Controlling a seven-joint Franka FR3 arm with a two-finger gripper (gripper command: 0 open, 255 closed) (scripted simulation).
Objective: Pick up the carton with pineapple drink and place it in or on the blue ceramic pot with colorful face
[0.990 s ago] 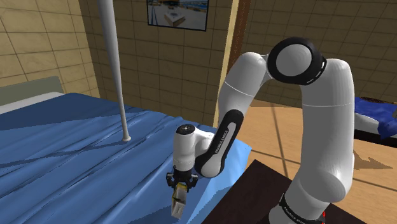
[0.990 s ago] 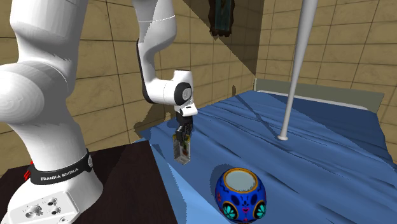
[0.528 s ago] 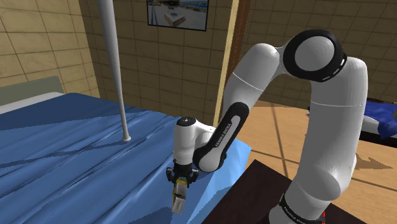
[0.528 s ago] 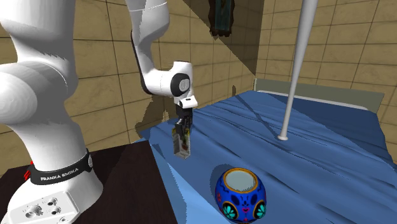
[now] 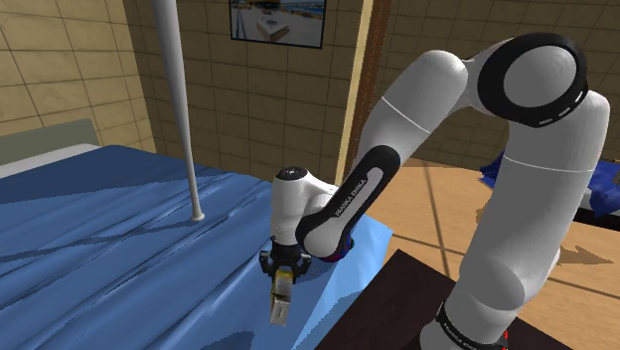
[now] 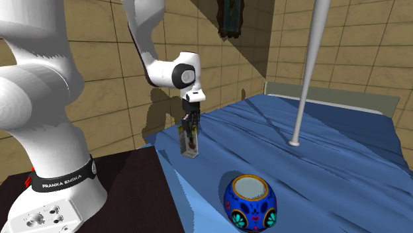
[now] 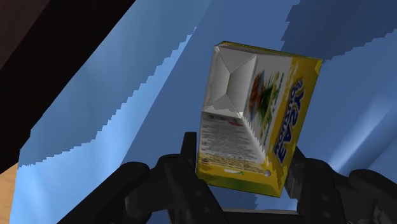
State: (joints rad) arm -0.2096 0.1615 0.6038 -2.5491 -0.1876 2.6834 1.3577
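- Yellow carton (image 7: 254, 114) is up in the air, pinched between my gripper's (image 6: 191, 129) two black fingers (image 7: 304, 181). They clasp it at one end, and the rest hangs below them.
- What's new: over the last second it has climbed. In the second exterior view it hangs higher above the blue sheet (image 6: 331, 172) than it did, and the arm's upper joints have swung up with it.
- It hangs slightly tilted, over the bed's near corner, just beside the dark stand top (image 6: 132, 192).
- Blue pot (image 6: 250, 203) with its painted face sits upright on the sheet. It is to the second exterior view's right of the carton and nearer that camera, well apart from it, mouth open to the ceiling.
- My read: the lift is done and the grip looks secure, so the carry comes next, across and over that mouth.
- Watch point: the carton is long against that opening. I'd bring it down end-first and expect it to lean on the rim once released.
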